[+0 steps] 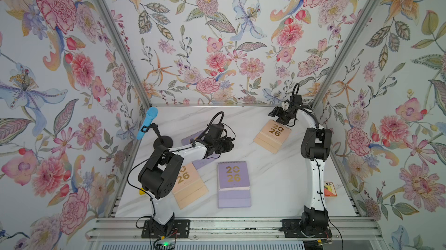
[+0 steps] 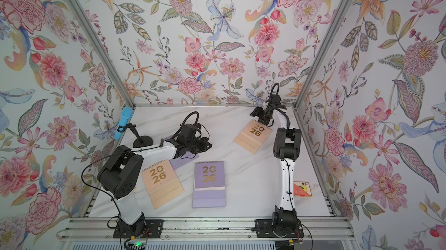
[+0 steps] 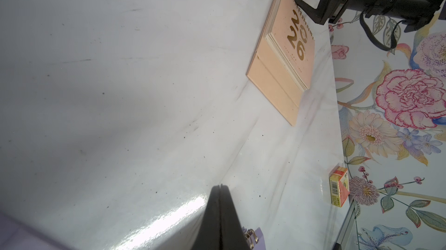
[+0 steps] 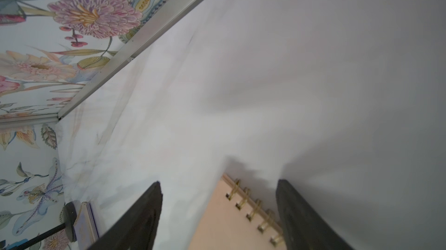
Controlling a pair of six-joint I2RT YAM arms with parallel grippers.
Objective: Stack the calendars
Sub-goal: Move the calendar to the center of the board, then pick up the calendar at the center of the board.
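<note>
Left jaws are sitting closed, gripping nothing, above a lavender calendar. Right jaws are hanging wide apart, empty, over the spiral edge of the far peach calendar.

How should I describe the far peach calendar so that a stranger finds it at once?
Start at the white marble table and look to its far right corner, below the right arm's open fingers. There lies a flat peach spiral-bound calendar with gold "2026". The other peach calendar lies at the near left, partly hidden by the left arm.
</note>
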